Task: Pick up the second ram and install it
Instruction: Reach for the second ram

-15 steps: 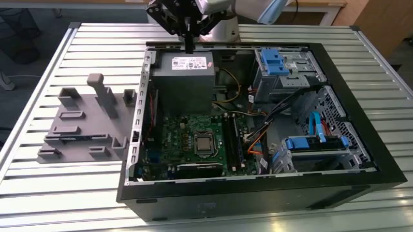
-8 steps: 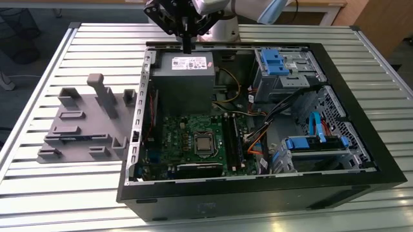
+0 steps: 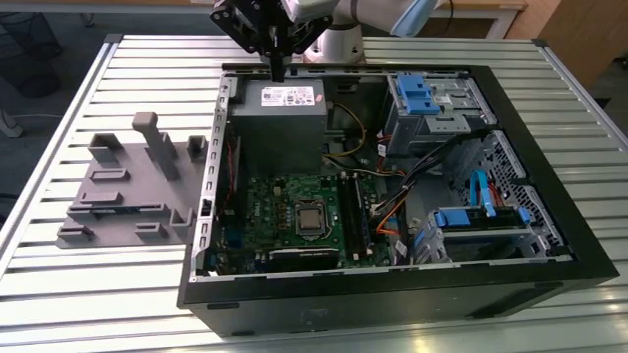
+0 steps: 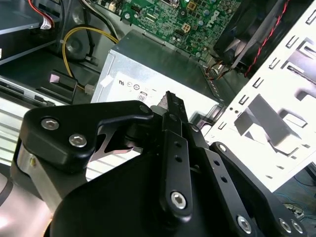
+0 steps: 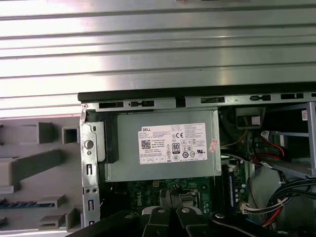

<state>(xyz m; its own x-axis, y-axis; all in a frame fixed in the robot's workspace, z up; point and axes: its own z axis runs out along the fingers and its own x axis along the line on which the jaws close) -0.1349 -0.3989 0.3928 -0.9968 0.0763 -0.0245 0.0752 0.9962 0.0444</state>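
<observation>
The second ram (image 3: 110, 210) is a thin blue strip lying flat in a slot of the grey holder block (image 3: 147, 173), on the exterior view's left beside the open computer case. The first wrist view shows the same ram (image 5: 25, 204) in the holder (image 5: 34, 165). My gripper (image 3: 278, 72) hangs over the back edge of the case, above the grey power supply (image 3: 279, 121), well away from the ram. In both wrist views the gripper (image 4: 171, 100) (image 5: 170, 198) has its fingers together with nothing between them.
The black case (image 3: 549, 169) lies open on a slatted metal table (image 3: 98, 81). Inside are the green motherboard (image 3: 290, 213), blue drive cages (image 3: 424, 95), and loose cables (image 3: 432, 165). A blue strip (image 5: 230, 185) stands in a motherboard slot.
</observation>
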